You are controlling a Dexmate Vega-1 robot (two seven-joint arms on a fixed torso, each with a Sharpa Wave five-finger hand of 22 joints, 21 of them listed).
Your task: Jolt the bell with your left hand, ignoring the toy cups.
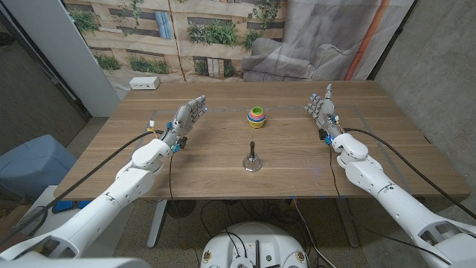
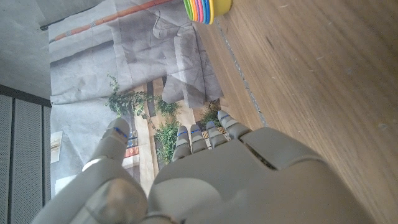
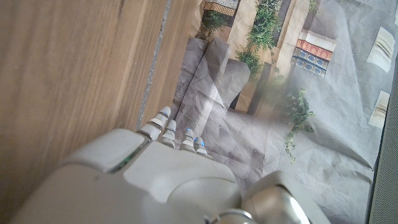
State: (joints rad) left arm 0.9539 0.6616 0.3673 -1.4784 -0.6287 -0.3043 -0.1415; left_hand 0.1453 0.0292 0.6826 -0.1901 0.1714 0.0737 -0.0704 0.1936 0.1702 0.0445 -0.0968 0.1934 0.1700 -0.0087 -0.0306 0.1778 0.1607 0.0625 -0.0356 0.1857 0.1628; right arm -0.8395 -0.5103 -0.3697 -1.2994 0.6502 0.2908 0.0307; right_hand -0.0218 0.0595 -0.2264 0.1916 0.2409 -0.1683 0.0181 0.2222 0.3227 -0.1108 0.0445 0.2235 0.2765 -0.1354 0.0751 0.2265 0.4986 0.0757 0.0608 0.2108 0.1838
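A small metal bell [image 1: 252, 158] with a dark handle stands upright near the middle of the wooden table [image 1: 223, 171], toward its front edge. My left hand [image 1: 186, 120] is open over the table's left part, well left of the bell and not touching it. My right hand [image 1: 323, 109] is open over the table's right part, holding nothing. The left wrist view looks along my left hand [image 2: 205, 180] with its fingers straight, and the stacked toy cups [image 2: 207, 9] show beyond them. My right hand [image 3: 155, 174] also has straight fingers in the right wrist view.
A stack of colourful toy cups [image 1: 256, 116] sits behind the bell at the table's centre. A white power strip [image 1: 144, 83] lies at the far left corner. A printed backdrop and grey cloth [image 1: 297, 45] hang behind the table.
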